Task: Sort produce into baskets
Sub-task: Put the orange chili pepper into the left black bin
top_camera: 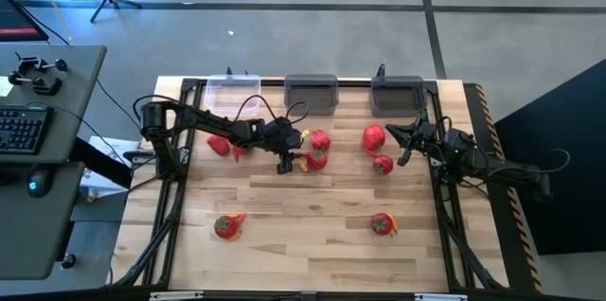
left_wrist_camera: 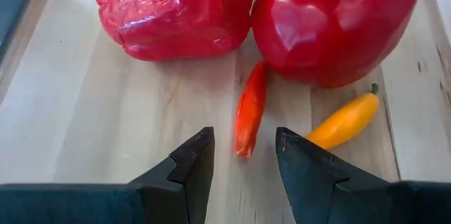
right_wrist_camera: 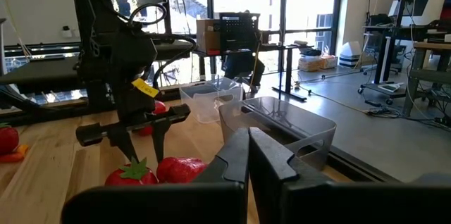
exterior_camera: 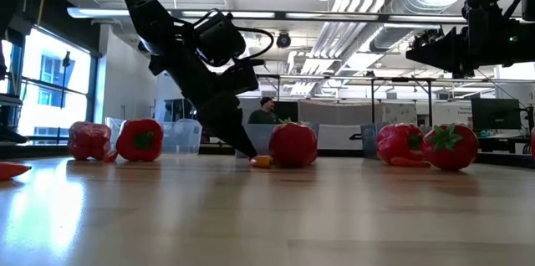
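The left gripper (left_wrist_camera: 243,155) is down at the table (top_camera: 312,235) near its middle, fingers spread either side of a thin red chilli (left_wrist_camera: 249,109), not yet pinching it. Just beyond lie a red pepper and a red tomato side by side and an orange chilli (left_wrist_camera: 345,120). The right gripper (right_wrist_camera: 248,155) hangs clenched and empty by the far-right grey basket (top_camera: 398,94). More produce lies scattered across the wood.

Glossy, wrinkled red peppers (left_wrist_camera: 176,13) lie on a matt, pale wood-grain table (left_wrist_camera: 84,125) near a clear plastic basket (top_camera: 233,92).
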{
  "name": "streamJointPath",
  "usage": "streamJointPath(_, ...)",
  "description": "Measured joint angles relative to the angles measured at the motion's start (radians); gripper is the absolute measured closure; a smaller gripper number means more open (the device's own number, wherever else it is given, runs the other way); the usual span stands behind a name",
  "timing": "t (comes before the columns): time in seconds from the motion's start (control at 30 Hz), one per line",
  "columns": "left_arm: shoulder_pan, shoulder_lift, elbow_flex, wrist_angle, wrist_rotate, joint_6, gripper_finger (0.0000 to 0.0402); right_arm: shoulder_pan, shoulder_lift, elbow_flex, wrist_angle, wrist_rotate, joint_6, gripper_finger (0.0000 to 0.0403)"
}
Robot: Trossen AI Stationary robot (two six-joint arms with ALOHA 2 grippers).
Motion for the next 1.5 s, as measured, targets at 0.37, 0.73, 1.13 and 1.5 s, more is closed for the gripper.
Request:
streamJointPath(0.37,0.008,0.031,-0.001,0.016,0.01,0.025,0.0287,0.0,0.0,0.0,0.0,0.0,0.0,0.0403)
streamJointPath(0.73,0.023,0.031,-0.001,0.023,0.014,0.104,0.034,0.0,0.0,0.0,0.0,0.0,0.0,0.0403)
streamJointPath(1.13,0.022,0.029,0.001,-0.007,0.021,0.122,0.0398,0.0,0.0,0.0,0.0,0.0,0.0,0.0403)
streamJointPath(1.5,0.042,-0.098,-0.002,-0.231,-0.104,0.065,0.0398,0.0,0.0,0.0,0.0,0.0,0.0,0.0403)
